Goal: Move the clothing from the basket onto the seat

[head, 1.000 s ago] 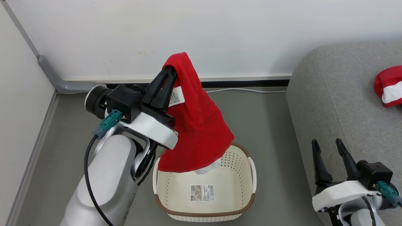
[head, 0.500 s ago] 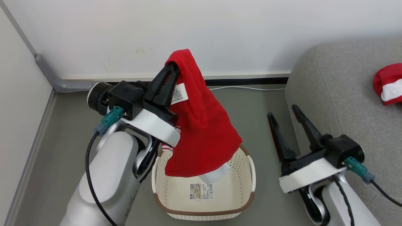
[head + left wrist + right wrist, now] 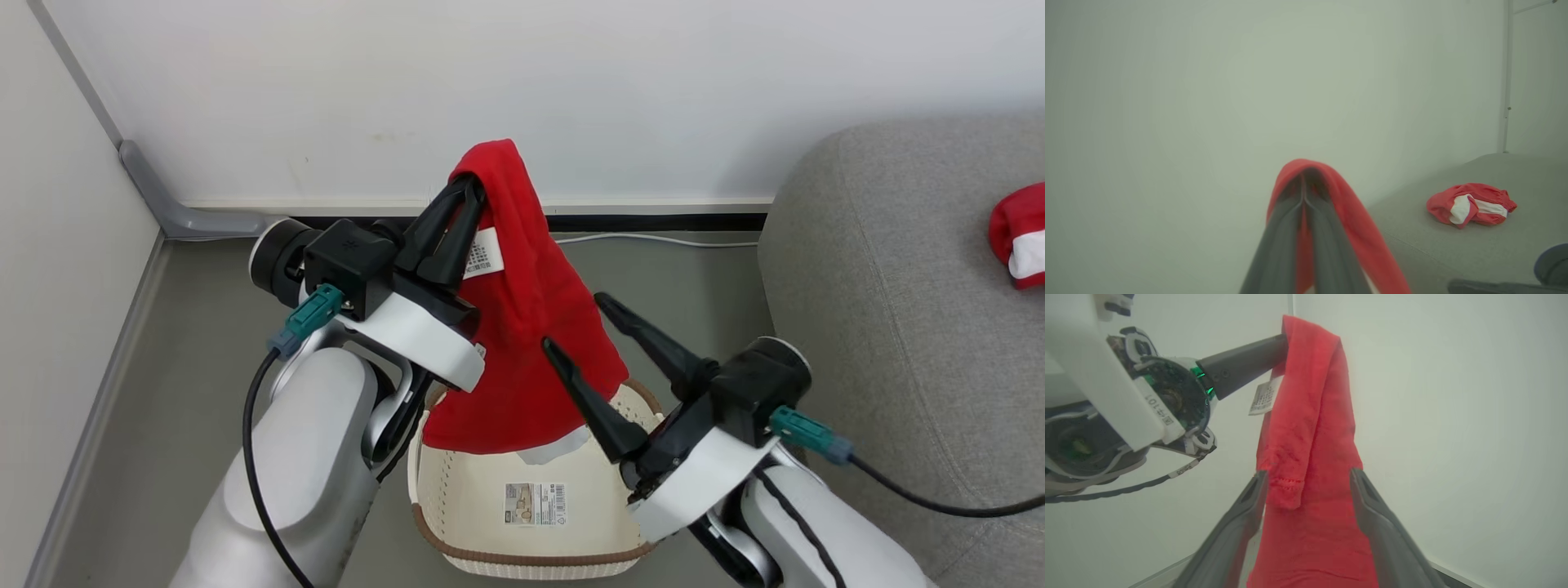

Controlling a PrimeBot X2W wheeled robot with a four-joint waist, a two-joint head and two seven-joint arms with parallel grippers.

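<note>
Clothing: one red garment [image 3: 522,351] is pinched at its top fold by the left gripper [image 3: 468,189], fingers pressed together on the cloth, and is hung above the basket [image 3: 531,562]; its white-trimmed hem is seen at the basket's 12 o'clock rim. A white label [image 3: 483,251] is shown just beside the fingers. Right gripper [image 3: 574,321] is held at 4 o'clock of the garment, fingers spread wide and pointed toward 10 o'clock; in the right wrist view the cloth is framed between them, contact not determinable. Second garment [image 3: 1016,237] is laid on the seat [image 3: 882,286], at 3 o'clock.
</note>
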